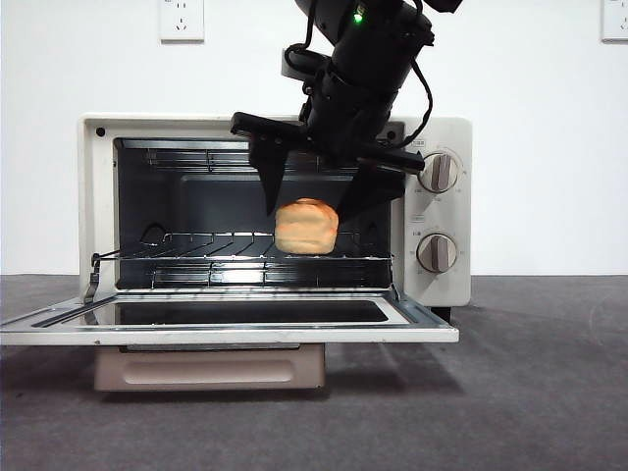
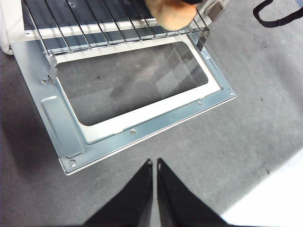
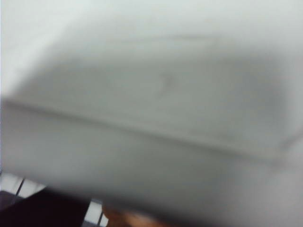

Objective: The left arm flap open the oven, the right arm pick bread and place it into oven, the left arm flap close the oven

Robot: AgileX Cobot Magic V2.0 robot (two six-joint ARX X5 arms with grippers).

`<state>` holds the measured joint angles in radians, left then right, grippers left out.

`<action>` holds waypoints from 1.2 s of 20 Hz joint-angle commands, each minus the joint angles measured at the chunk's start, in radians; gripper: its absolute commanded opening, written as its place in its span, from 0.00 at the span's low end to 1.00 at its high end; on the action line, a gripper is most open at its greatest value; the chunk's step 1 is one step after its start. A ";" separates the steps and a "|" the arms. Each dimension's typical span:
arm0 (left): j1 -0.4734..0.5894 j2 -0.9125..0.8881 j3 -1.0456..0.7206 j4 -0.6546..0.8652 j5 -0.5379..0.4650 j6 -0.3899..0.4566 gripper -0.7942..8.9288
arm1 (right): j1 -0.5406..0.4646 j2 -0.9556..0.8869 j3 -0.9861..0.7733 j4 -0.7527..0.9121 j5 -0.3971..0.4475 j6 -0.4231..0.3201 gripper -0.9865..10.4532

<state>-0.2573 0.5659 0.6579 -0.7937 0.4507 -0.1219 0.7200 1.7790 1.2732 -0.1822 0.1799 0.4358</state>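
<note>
A: What's closest?
B: The left gripper (image 2: pixel 154 163), jaws pressed together on nothing, hovering above the grey table (image 1: pixel 530 392) before the oven (image 1: pixel 275 211) and its lowered door (image 1: pixel 231 319).
A: And beyond that?
B: The bread (image 1: pixel 306 226) sits on the wire rack (image 1: pixel 216 245), toward the knob side.
A: The other arm?
B: The right gripper (image 1: pixel 319 191) is at the oven mouth, fingers spread either side of the loaf's top; whether they touch it, I can't tell.

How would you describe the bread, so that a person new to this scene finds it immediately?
Find the cream-white oven with its door folded down. On the wire rack inside, towards the knob side, sits the bread. It is the only golden-orange, lumpy thing there.
</note>
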 commanded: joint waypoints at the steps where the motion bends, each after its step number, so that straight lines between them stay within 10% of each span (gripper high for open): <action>1: -0.001 0.002 0.006 0.005 0.005 0.001 0.10 | 0.012 0.016 0.022 -0.011 0.004 0.009 0.44; 14: -0.001 0.002 0.006 0.030 -0.013 0.000 0.10 | 0.082 -0.172 0.022 -0.170 0.004 -0.066 0.44; 24: -0.001 0.092 0.006 0.150 -0.093 -0.057 0.10 | 0.080 -0.510 0.011 -0.544 -0.062 -0.325 0.44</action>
<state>-0.2573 0.6529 0.6579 -0.6518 0.3618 -0.1677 0.7933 1.2583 1.2724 -0.7315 0.1200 0.1398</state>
